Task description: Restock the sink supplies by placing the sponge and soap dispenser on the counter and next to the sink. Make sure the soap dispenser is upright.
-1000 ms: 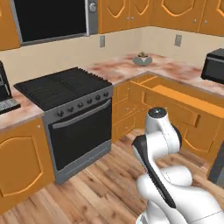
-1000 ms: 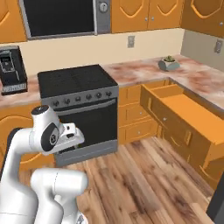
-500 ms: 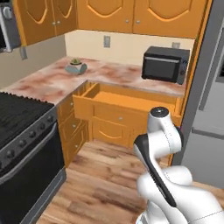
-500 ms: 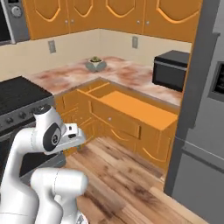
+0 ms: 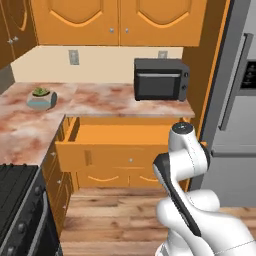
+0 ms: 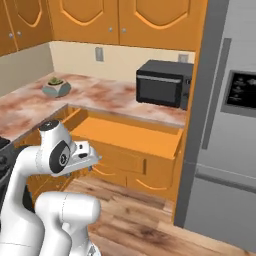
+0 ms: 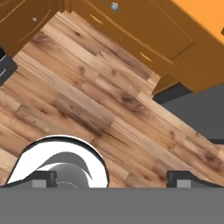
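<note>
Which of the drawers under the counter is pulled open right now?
The wide top drawer directly below the microwave; it juts out, showing its orange inside, while the drawer fronts beneath it sit flush and shut.

Open drawer [image 5: 125, 145] juts over the bare floor [image 7: 100, 100] below the counter [image 5: 110, 102].

Wood floor [image 7: 100, 109] below orange cabinets [image 7: 144, 30]

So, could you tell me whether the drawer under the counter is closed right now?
No, the drawer is pulled out from the cabinets below the counter, with its orange inside showing in the left base view.
</note>
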You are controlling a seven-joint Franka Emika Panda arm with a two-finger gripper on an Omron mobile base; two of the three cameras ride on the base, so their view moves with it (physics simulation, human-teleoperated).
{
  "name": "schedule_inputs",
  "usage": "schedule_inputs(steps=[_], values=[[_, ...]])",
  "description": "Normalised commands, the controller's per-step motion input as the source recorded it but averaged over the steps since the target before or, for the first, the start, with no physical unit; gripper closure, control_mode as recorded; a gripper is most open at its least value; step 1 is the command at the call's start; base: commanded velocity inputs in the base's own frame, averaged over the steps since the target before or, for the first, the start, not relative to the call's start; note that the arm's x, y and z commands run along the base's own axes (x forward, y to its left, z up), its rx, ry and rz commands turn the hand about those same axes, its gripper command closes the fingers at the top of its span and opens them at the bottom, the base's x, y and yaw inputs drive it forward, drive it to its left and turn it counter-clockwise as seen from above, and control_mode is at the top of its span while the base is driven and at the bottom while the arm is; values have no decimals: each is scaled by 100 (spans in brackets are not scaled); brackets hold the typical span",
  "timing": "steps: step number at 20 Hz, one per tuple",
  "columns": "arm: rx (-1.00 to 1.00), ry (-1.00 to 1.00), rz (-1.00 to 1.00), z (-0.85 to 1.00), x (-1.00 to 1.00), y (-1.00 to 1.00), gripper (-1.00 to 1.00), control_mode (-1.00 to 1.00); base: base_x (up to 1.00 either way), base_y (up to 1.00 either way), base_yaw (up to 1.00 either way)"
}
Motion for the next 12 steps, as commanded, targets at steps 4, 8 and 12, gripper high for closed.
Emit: schedule_inputs(steps=[4, 8, 12], values=[[0, 0, 0, 0, 0, 0, -100, 100, 77, 48, -52], [0, 0, 0, 0, 0, 0, -100, 100, 56, 43, -45], [0, 0, 0, 0, 0, 0, -100, 100, 46, 50, -34]])
